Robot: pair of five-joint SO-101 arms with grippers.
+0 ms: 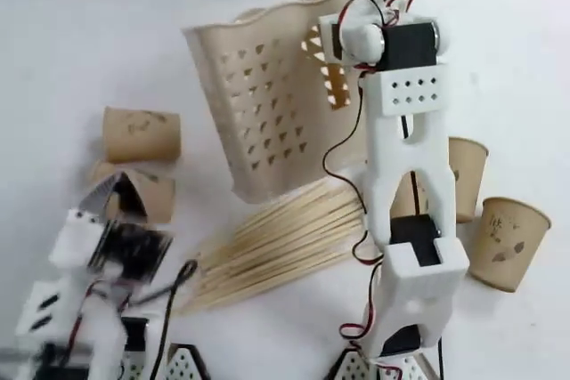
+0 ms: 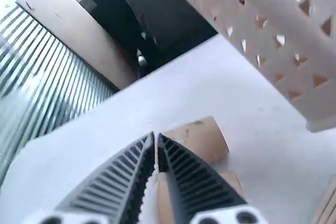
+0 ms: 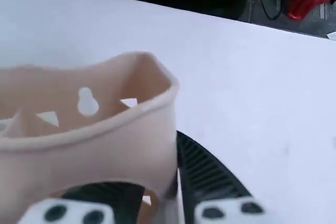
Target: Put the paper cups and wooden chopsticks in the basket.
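Cream basket (image 1: 267, 104): tipped at 12 o'clock, its wall clamped in the right jaws — likely angled for easier loading.
Chopsticks (image 1: 276, 246): bundle lying flat on the worktop (image 1: 89, 42), centre.
Paper cups (image 1: 141, 135): two at 9 o'clock, three toward 4 o'clock.
Left jaws: together, empty — poised at the 9 o'clock cups.

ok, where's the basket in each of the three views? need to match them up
High view: basket in the middle of the table, tilted, next to the chopsticks.
Left wrist view: its triangle-holed wall beyond the paper cup lying on its side.
Right wrist view: its rim close up in the foreground.
Shared landmark: the white table around it in all three.
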